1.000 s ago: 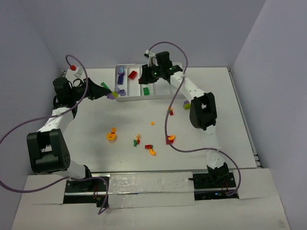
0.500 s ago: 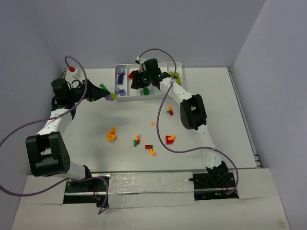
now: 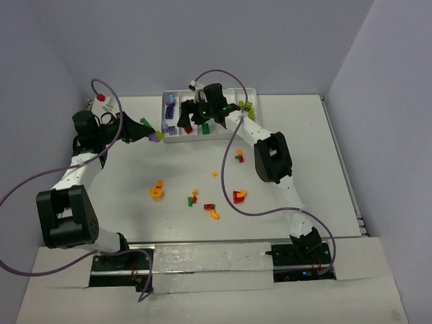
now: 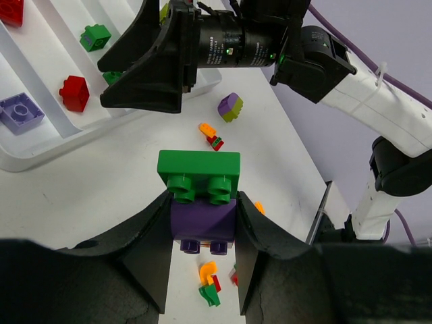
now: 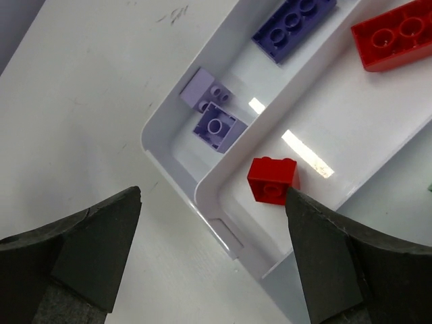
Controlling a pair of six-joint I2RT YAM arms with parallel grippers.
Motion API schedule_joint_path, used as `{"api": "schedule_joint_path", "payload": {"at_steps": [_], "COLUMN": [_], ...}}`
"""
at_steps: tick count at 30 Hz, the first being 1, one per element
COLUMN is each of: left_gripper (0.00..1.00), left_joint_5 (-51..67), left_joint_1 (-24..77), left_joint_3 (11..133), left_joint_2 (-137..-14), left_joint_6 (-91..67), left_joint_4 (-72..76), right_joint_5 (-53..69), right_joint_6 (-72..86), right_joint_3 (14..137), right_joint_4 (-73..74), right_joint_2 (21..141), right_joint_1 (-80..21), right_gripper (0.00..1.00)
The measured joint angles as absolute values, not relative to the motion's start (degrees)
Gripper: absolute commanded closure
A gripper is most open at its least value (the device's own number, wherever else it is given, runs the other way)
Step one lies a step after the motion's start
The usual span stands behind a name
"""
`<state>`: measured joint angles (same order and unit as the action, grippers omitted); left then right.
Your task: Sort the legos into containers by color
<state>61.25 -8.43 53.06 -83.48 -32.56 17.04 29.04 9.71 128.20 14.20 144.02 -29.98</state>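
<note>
The right gripper (image 5: 214,196) has just sprung wide above the white plastic divided tray (image 5: 246,71) at the tabletop's far edge. A small red plastic brick (image 5: 273,180) now lies in the red compartment, so that brick is sorted. The left gripper (image 4: 202,229) stays clamped on a purple brick (image 4: 201,219) topped by a green brick (image 4: 199,169), just off the tray's left end.

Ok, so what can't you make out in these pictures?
- Top view: the right arm covers the middle compartments of the white plastic tray, hiding their contents.
- Right wrist view: the frame edge cuts off most of the tray.
- Top view: the small loose plastic bricks are too small to tell shapes.
- Left wrist view: the black left fingers hide the sides of the stacked green and purple bricks.
</note>
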Motion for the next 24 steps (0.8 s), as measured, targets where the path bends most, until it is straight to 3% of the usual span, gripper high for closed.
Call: {"api": "schedule_joint_path", "payload": {"at_steps": [7, 14, 18, 24], "left_gripper": [1.00, 1.00, 1.00, 1.00], "left_joint_5": [63.5, 68.4, 69.1, 69.6], "left_joint_1": [-8.4, -7.7, -5.6, -2.7], "left_joint_3": [52.7, 49.3, 48.2, 47.7], "left_joint_2": [-83.6, -84.1, -83.6, -81.6], "left_joint_6": [-32.3, -34.5, -35.5, -38.3], "left_joint_4": [17.4, 21.9, 22.8, 26.0], "right_joint_5": [45.2, 63.6, 67.1, 68.2], "right_joint_6": [9.5, 25.0, 33.1, 34.8], "right_joint_3": [117.8, 100.3, 96.3, 95.5], "right_joint_4": [12.7, -5.6, -14.9, -14.7], "right_joint_2": [135.0, 118.3, 115.0, 115.1], "right_joint_1": [-28.3, -24.0, -25.7, -29.7], "right_gripper": [0.10, 0.08, 0.04, 0.03]}}
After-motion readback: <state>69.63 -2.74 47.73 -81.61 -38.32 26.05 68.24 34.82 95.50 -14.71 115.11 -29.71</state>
